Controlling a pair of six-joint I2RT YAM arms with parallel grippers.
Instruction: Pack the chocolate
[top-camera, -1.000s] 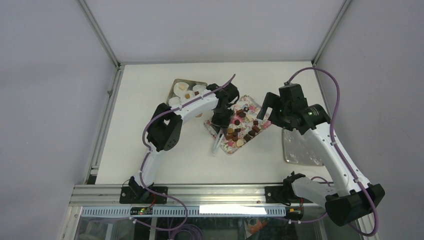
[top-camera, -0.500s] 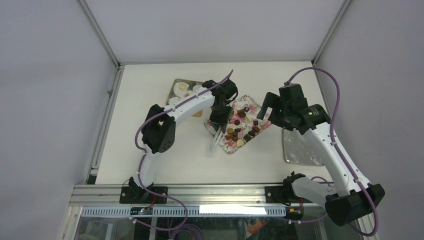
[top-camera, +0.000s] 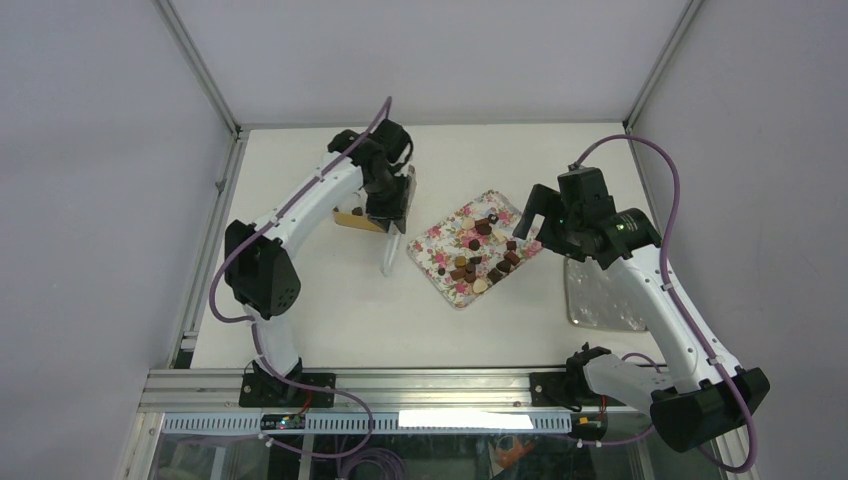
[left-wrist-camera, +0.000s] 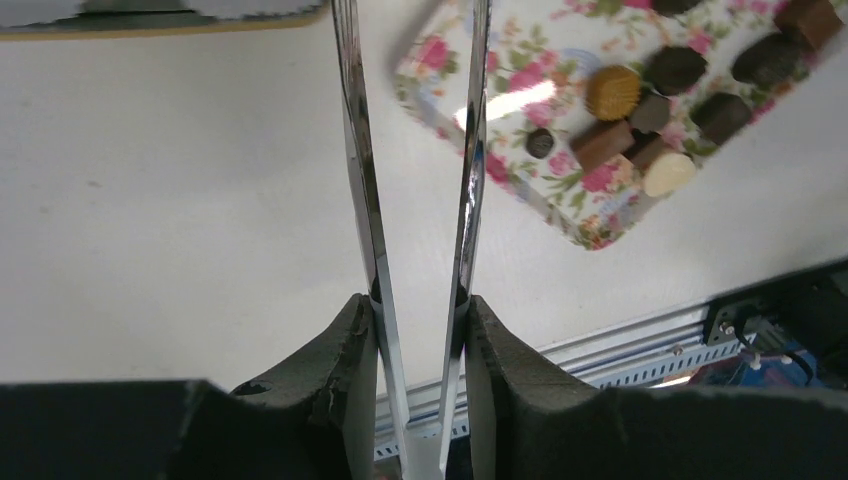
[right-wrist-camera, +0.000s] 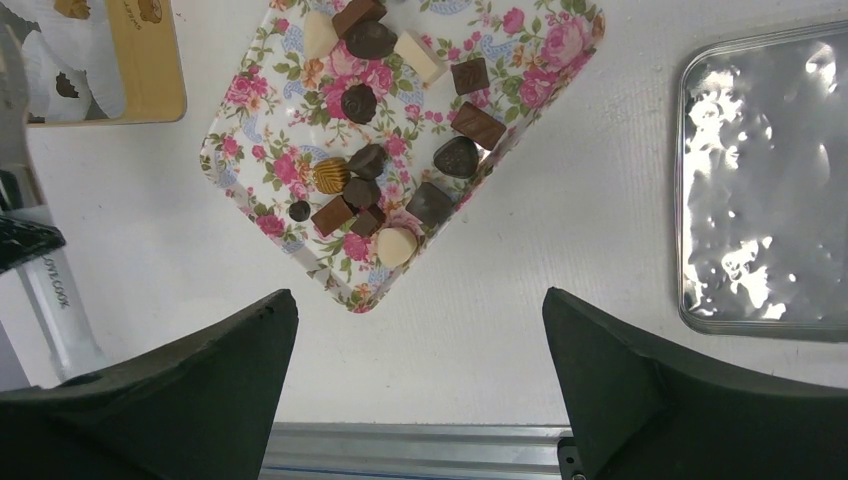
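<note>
Several chocolates lie on the pink-flowered tray at mid-table, dark, brown, tan and cream; they also show in the right wrist view and the left wrist view. My left gripper is shut on metal tongs, left of the tray, over a wooden box of white paper cups. The tongs' tips run out of view, so whether they hold a piece is hidden. Three cups hold a chocolate. My right gripper is open and empty, above the tray's right side.
A silver metal lid lies flat on the table right of the tray, also in the right wrist view. The aluminium rail runs along the table's near edge. Grey walls enclose the back and sides.
My left arm has swung left and back, carrying the tongs from the flowered tray's left part to over the wooden box. The right arm has not moved.
</note>
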